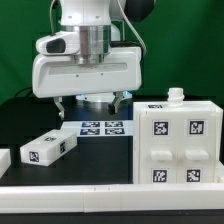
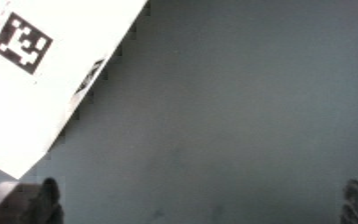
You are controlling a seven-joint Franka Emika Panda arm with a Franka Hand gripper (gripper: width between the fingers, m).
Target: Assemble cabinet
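Note:
The cabinet body [image 1: 178,142], a white box with several black-and-white tags and a small knob on top, stands on the table at the exterior view's right. A small white block with tags [image 1: 48,148] lies at the exterior view's left. My gripper [image 1: 93,102] hangs open and empty above the table between them, touching nothing. In the wrist view my gripper [image 2: 194,200] is open, with dark fingertips [image 2: 25,205] at the frame's edges and only dark table between them. A white tagged part [image 2: 34,70] shows in the corner; I cannot tell which part it is.
The marker board [image 1: 103,128] lies flat on the table behind and below my gripper. A long white rail [image 1: 100,195] runs along the front edge. Another white piece [image 1: 4,160] shows at the exterior view's far left edge.

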